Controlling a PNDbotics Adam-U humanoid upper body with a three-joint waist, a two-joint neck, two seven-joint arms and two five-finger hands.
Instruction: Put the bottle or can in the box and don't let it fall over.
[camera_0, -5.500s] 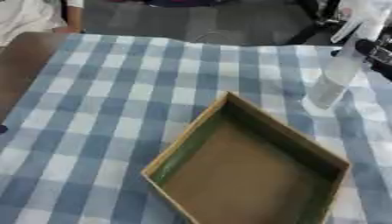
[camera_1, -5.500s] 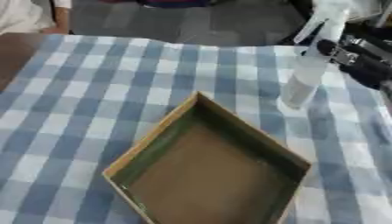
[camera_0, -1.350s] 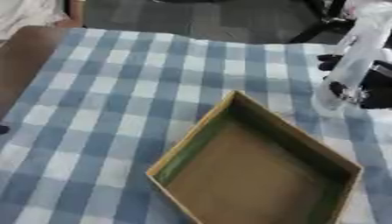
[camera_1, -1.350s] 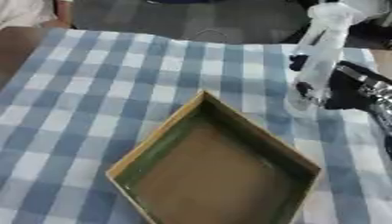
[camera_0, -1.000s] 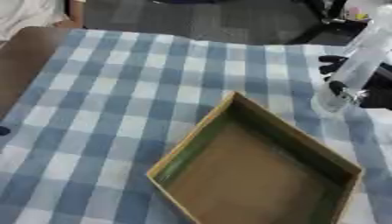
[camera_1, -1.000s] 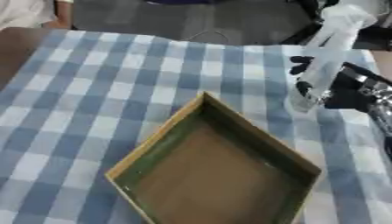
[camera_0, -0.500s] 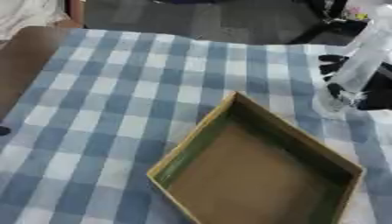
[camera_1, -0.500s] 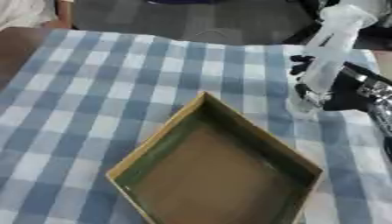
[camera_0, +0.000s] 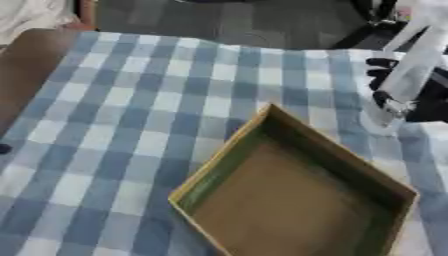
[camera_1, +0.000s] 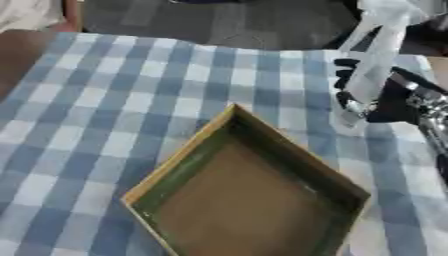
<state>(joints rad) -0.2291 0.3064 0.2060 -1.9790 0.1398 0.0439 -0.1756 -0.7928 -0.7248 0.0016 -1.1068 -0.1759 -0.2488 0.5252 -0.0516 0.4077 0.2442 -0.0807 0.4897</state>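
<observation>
**A:** ok so what's different from a few seconds back? The spray bottle was standing by itself on the checked tablecloth, right of the box, with the arm only coming in beside it.

**B:** Now the right hand is around it. Black fingers reach past the lower half of the bottle from the right side, so it's still open around the bottle, not closed. That pose shows up about a second and a half ago and hasn't closed since.

**A:** Is it off the table yet?

**B:** Can't tell if the base is touching or just above. In the view the nozzle end leans up and to the right, and the base is just past the box's far right edge. Compared with half a second ago it's barely shifted.

**A:** So for the task?

**B:** Grasp isn't done yet, nor is transfer. The bottle is outside the box, the box is empty, its near corner pointing toward the camera. My guess is the next bit is closing the hand, then carrying it left and down over the rim, keeping it upright until release.

**A:** Left hand?

**B:** Doesn't show in either view.
</observation>
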